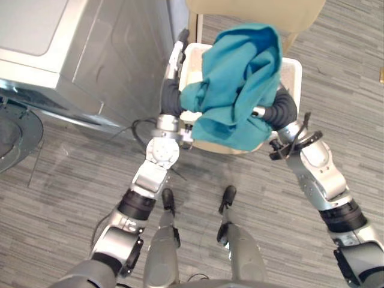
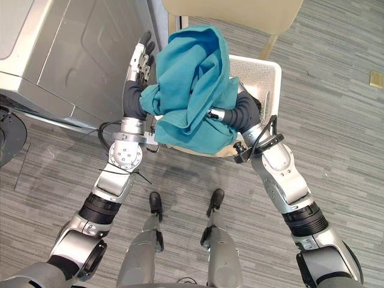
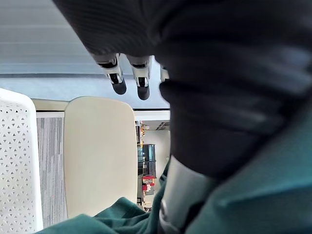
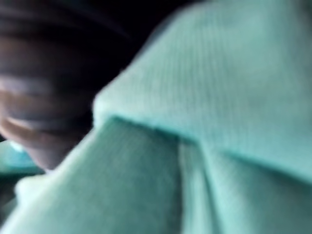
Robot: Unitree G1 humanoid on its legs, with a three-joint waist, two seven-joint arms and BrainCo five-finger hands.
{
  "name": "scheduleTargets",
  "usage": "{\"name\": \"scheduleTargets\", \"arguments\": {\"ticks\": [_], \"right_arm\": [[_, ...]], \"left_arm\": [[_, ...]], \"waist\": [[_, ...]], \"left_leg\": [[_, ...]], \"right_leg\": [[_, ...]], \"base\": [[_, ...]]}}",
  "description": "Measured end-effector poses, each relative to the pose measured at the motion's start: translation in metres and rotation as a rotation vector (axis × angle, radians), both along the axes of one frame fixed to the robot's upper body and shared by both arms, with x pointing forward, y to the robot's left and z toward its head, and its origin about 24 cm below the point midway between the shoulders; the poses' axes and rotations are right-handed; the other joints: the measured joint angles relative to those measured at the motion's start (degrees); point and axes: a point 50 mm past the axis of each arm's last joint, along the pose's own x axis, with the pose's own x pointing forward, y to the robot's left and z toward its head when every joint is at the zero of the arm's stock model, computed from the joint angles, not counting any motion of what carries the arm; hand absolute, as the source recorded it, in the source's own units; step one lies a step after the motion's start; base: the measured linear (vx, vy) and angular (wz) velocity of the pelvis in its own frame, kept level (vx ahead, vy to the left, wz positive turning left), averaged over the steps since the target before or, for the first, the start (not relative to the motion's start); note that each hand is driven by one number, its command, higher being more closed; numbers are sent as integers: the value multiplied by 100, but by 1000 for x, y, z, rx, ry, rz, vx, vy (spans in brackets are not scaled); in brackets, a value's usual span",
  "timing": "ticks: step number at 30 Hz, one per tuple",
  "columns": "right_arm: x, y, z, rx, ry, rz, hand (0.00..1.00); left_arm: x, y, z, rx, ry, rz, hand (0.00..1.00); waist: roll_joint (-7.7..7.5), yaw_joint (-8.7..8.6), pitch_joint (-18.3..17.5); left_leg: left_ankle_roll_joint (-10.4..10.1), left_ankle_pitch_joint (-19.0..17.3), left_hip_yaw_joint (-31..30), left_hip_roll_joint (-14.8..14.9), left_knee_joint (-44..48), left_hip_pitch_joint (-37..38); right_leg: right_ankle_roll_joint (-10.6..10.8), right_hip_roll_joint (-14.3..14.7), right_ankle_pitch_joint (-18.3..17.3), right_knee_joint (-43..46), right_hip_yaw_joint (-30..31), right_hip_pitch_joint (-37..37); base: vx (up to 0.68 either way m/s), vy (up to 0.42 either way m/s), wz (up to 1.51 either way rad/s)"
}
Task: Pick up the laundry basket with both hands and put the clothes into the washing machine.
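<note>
A large teal cloth [image 1: 240, 78] is heaped high over the white perforated laundry basket [image 2: 266, 77], which stands on a beige chair [image 2: 234, 12]. My left hand [image 2: 139, 60] lies along the basket's left side with its fingers [image 3: 118, 83] straight, holding nothing. My right hand [image 2: 245, 114] reaches in from the basket's right side, and its fingers are buried under the teal cloth [image 4: 195, 146]. The silver-grey washing machine [image 1: 90, 54] stands to the left of the basket.
A round dark door [image 1: 15, 135] lies open low at the far left by the washing machine. Grey striped floor [image 1: 72, 192] spreads in front of the chair and to the right.
</note>
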Motion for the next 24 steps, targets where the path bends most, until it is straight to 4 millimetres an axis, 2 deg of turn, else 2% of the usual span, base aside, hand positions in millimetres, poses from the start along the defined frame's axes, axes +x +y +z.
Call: {"name": "scheduleTargets", "arguments": {"ticks": [5, 9, 12, 17, 19, 24], "right_arm": [[0, 1, 0, 10, 6, -1, 100], [0, 1, 1, 12, 6, 5, 100], [1, 4, 1, -6, 16, 28, 100], [1, 9, 9, -55, -14, 63, 100], [1, 17, 13, -90, -29, 92, 100], [1, 20, 19, -123, -57, 87, 100]], "left_arm": [[-2, -3, 2, -26, 29, -130, 0], [-3, -6, -2, 71, 64, -269, 0], [-4, -10, -7, 210, 89, -356, 0], [-7, -14, -6, 343, 73, -396, 0], [-8, -17, -7, 401, 68, -403, 0], [-6, -13, 0, 493, 11, -322, 0]], "waist": [[-5, -4, 3], [-9, -5, 5], [-19, -19, 11], [-70, -61, 74], [-81, -96, 107], [-86, -137, 223]], "left_leg": [[0, 1, 3, 1, -23, 4], [-3, 4, 37, 0, -55, -1], [-3, 3, 72, 0, -65, -7], [-3, 3, 72, -1, -63, -49], [-3, 3, 77, -3, -57, -55], [-4, 2, 85, -1, -31, -80]], "right_leg": [[4, 1, -3, 0, 0, -10], [4, 4, -2, 0, 21, -59], [4, 4, -2, 0, 55, -97], [5, 4, 0, 0, 92, -158], [5, 4, 0, 0, 107, -170], [4, 5, 2, 0, 135, -189]], "base": [[9, 19, -1], [15, 16, -4], [4, 5, -6], [-1, 4, -3], [-9, 30, -2], [-4, 19, -1]]}}
